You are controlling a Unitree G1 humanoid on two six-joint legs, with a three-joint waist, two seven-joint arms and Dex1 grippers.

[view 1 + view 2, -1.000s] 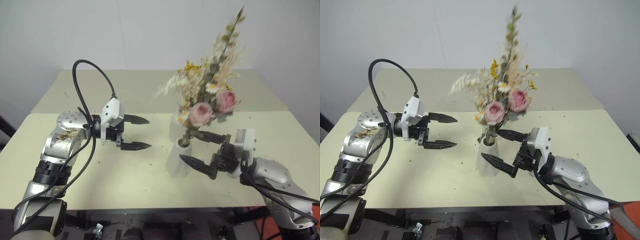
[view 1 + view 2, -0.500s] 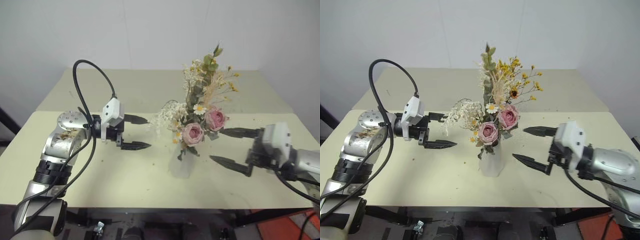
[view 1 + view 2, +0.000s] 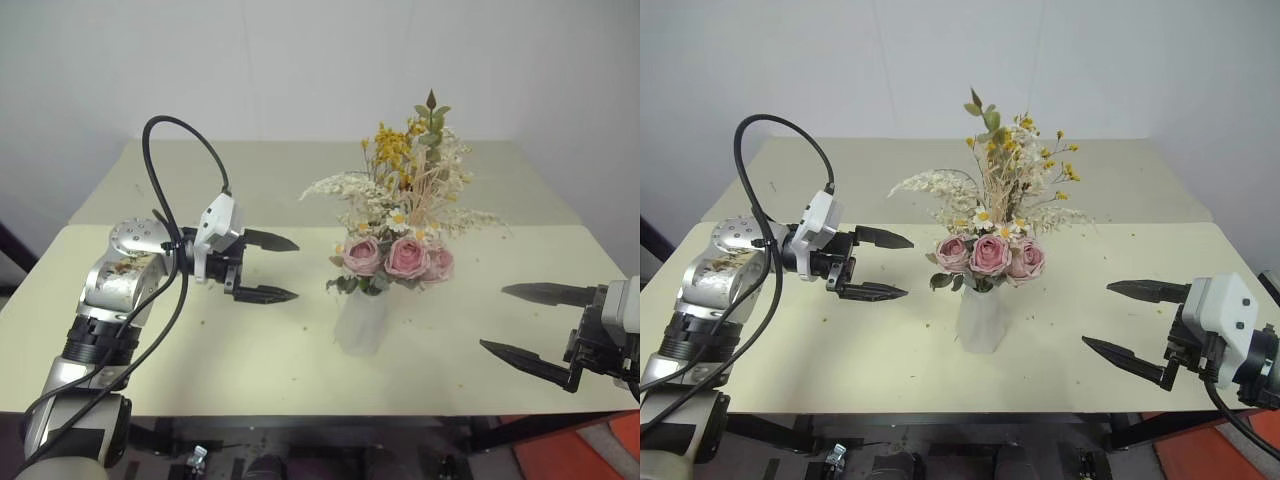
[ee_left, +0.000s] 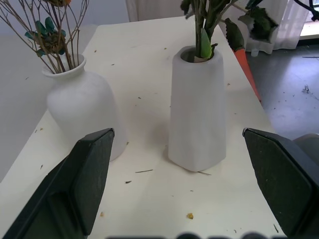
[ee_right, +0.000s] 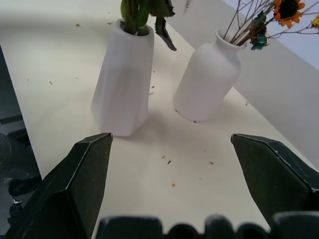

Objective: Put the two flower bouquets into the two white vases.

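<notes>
The taller cone white vase [image 3: 361, 320] stands mid-table and holds the pink rose bouquet [image 3: 395, 258], its green stems in the mouth. Behind it, the yellow-orange spray [image 3: 393, 146] rises from the rounded bottle vase [image 4: 83, 112], whose brown stems show in its neck. In the right wrist view the cone vase [image 5: 122, 79] and the bottle vase [image 5: 209, 77] stand side by side, close but apart. My left gripper [image 3: 291, 269] hovers open left of the vases, pointing at them. Out to the right, my right gripper [image 3: 495, 318] is open and holds nothing.
The cream table [image 3: 250, 350] carries small flower crumbs. A second table top [image 3: 260, 170] adjoins it at the back. A black cable [image 3: 160, 170] loops over my left arm. The table's front edge runs well below both grippers.
My right gripper has drawn back to the right, away from the cone vase. The rose bouquet has swung from leaning right to standing upright in it. My left gripper stayed in place.
</notes>
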